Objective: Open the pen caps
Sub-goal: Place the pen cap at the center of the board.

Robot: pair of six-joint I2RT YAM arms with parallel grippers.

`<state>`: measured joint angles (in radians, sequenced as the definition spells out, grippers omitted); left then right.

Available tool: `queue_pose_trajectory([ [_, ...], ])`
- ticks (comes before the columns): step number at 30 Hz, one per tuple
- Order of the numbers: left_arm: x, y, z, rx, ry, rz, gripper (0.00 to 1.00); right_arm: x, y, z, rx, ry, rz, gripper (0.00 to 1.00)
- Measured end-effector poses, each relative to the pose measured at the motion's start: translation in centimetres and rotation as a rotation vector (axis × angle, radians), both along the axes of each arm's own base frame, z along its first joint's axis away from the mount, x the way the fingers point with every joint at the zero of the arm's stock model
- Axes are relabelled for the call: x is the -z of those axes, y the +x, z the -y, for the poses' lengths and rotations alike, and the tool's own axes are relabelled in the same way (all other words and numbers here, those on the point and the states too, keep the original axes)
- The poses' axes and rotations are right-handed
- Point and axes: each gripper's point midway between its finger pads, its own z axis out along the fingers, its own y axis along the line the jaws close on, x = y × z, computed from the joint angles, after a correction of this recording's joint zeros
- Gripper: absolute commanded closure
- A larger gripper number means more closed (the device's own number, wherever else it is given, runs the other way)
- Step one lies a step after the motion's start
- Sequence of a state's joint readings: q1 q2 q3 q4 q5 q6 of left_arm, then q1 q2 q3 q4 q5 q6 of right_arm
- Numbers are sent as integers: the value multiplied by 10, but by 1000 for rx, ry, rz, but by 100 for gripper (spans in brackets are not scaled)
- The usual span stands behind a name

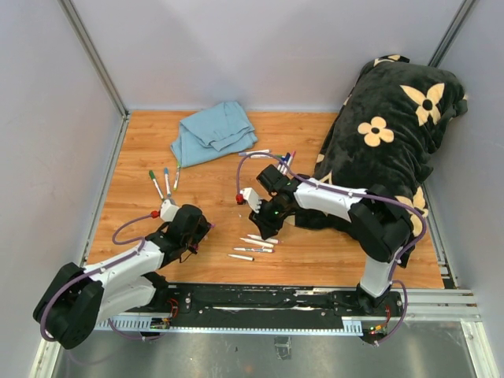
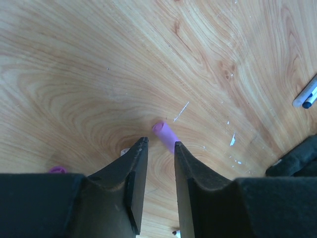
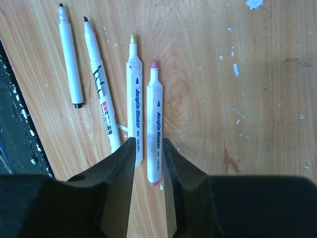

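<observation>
Left wrist view shows the left gripper (image 2: 160, 144) with its two black fingers a little apart, holding nothing. Just past its tips, a small purple plastic pen cap (image 2: 166, 135) lies on the wooden table (image 2: 74, 74), near the middle of the view. The right gripper (image 3: 148, 144) is a little apart and empty too, over white plastic markers (image 3: 155, 114) with bare tips. I think each hand should grab a capped pen tight and pull straight.

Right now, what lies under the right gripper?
The pink-tipped marker lies on the table, visible between the jaws. The yellow-tipped marker is partly covered by one finger of the right gripper.
</observation>
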<state>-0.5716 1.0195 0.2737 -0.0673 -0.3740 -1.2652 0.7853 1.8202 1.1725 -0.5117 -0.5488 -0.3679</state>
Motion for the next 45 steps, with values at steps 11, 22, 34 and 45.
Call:
queue_pose_trajectory([
  [11,-9,-4,-6,-17,-2,21,63,-32,2,1,-32,58,75,67],
  [22,-67,10,16,212,0,306,27,-87,16,8,-23,194,176,67],
  [34,-101,91,30,394,270,345,43,-110,27,20,19,263,195,67],
  [45,-55,168,58,667,498,137,74,-124,28,24,30,309,200,67],
])
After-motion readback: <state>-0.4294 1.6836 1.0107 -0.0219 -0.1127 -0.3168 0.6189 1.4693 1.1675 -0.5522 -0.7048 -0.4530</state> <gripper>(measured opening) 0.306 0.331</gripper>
